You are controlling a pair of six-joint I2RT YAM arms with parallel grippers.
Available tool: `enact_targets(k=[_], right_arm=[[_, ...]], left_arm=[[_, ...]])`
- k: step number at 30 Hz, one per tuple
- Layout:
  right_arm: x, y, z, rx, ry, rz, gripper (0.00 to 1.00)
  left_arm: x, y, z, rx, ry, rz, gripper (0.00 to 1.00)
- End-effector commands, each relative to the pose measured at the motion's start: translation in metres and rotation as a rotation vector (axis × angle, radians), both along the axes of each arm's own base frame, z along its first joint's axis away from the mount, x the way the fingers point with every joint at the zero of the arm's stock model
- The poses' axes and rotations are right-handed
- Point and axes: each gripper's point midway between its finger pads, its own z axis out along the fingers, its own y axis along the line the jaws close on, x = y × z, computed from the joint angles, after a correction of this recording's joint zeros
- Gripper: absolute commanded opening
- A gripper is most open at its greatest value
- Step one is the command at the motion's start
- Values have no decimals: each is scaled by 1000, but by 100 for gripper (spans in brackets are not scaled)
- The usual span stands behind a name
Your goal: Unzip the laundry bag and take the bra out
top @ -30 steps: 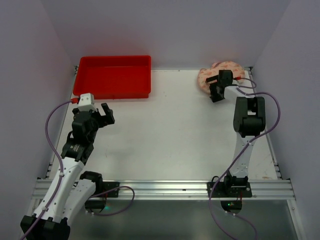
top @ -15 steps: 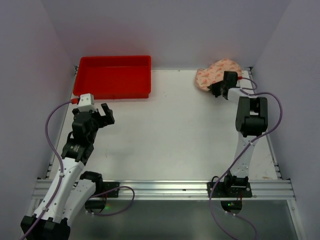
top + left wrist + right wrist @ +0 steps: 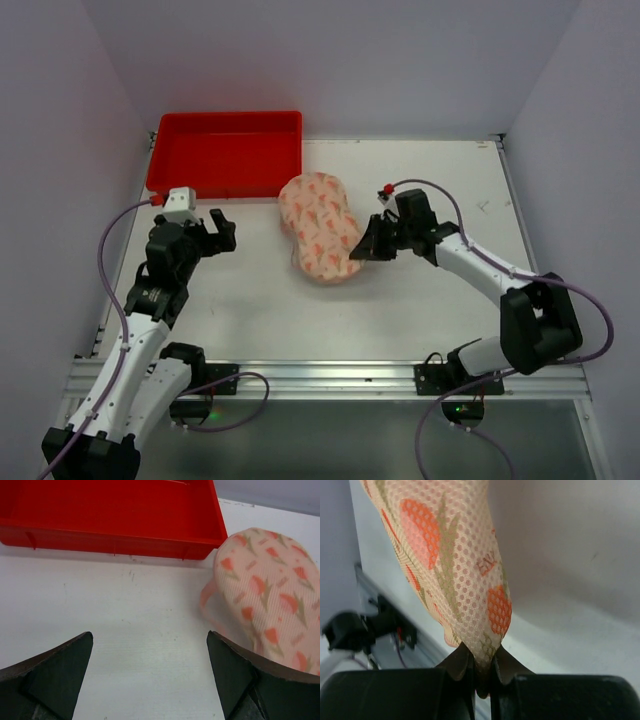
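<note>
The laundry bag (image 3: 318, 228), a sheer mesh pouch, is held up over the middle of the table just in front of the red tray. It is a peanut-shaped peach piece with orange and green print. My right gripper (image 3: 362, 250) is at the bag's right edge. In the right wrist view the right gripper (image 3: 481, 672) is shut on a fold of the laundry bag (image 3: 450, 565), which hangs from the jaws. My left gripper (image 3: 222, 232) stands open to the left of the bag. Between its fingers (image 3: 240, 675) is only bare table, with the bag (image 3: 270, 590) at the right.
A red plastic tray (image 3: 225, 188) stands at the back left, its front wall (image 3: 110, 542) close to the bag's far end. Walls enclose the table at the back and on both sides. An aluminium rail runs along the near edge.
My right gripper has shut on the bag and carried it from the far right corner to the middle of the table. The left arm has barely moved.
</note>
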Motion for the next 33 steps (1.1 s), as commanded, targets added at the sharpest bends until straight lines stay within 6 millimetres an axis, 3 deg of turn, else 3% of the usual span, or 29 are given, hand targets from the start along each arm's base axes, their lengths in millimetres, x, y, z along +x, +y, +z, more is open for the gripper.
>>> enact_targets(k=[1,3,5,6,8,10,14,20,21,23,24,25,28,32,33], right_arm=[[-71,1,-9,11,59,259,1],[-90,-6,-10,4,73,292,31],[-70,-30,-22,-149,35,142,50],[-57,-42,-18,-187,14,21,69],[-33,-67,-12,-256,-50,-147,80],[-17,-74,6,-234,-119,-264,90],[-4,-71,20,-224,-200,-253,92],[-19,-51,-20,-215,-28,-101,90],[-22,-45,-22,-185,-13,-101,89],[-39,-38,-29,-149,14,-72,89],[-42,-37,-30,-140,17,-76,89],[-44,-40,-34,-156,19,-83,89],[-46,-55,-45,-240,23,-106,90],[-49,-37,-39,-179,28,-26,89],[-53,-33,-41,-178,38,-7,89]], left_arm=[[4,-16,20,-22,-46,-79,100],[4,-21,21,-31,-37,-108,100],[3,-25,22,-39,-35,-131,100],[3,-28,21,-42,-31,-143,100],[4,-30,20,-50,-22,-153,100],[4,-34,17,-62,-1,-171,100],[1,-46,4,-130,75,-199,100],[-23,-112,-36,-454,303,-374,98],[-16,-117,-44,-444,315,-363,96],[-11,-137,-41,-396,320,-395,95],[-7,-142,-58,-373,389,-370,95],[-7,-156,-51,-374,404,-398,95],[-19,-175,-78,-363,523,-371,95],[-14,-180,-101,-358,531,-315,95],[-8,-181,-116,-337,561,-290,95]])
